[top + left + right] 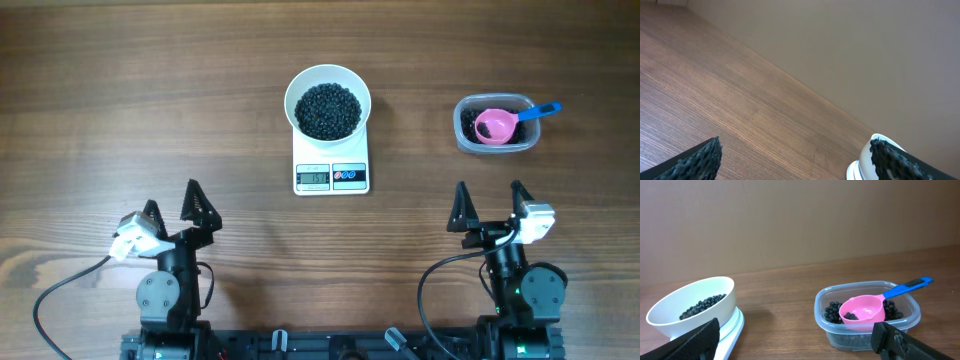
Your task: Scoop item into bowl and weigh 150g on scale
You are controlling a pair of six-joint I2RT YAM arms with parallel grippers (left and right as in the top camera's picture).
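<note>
Overhead and wrist views, read from the robot outward. Nearest the base, the left gripper (171, 198) and the right gripper (488, 192) hover over the bare wooden table (150, 100). Each has its 2 fingers spread wide and holds nothing. Both are well apart from every task object.

Beyond them, at centre, stands the scale (331, 170), its display facing the robot; the digits are too small to read with certainty. The bowl (291, 92) sits on the scale's platform and overhangs it. Inside lies a dark heap of the beads (327, 110).

To the right, well apart from the scale, a clear tub (497, 148) holds more beads. The pink scoop (495, 125) rests in it, and the blue handle (545, 109) projects over the far right rim.

Handling, as judged: the beads are small, hard and loose, so they probably roll and pour and cannot be pinched. They are best moved with the scoop, which looks light and rigid and is best taken by its handle. The bowl looks smooth and stiff, and it seems to rest unsecured on the platform. A grip at its rim seems safest, and any push may shift it or disturb the reading.
</note>
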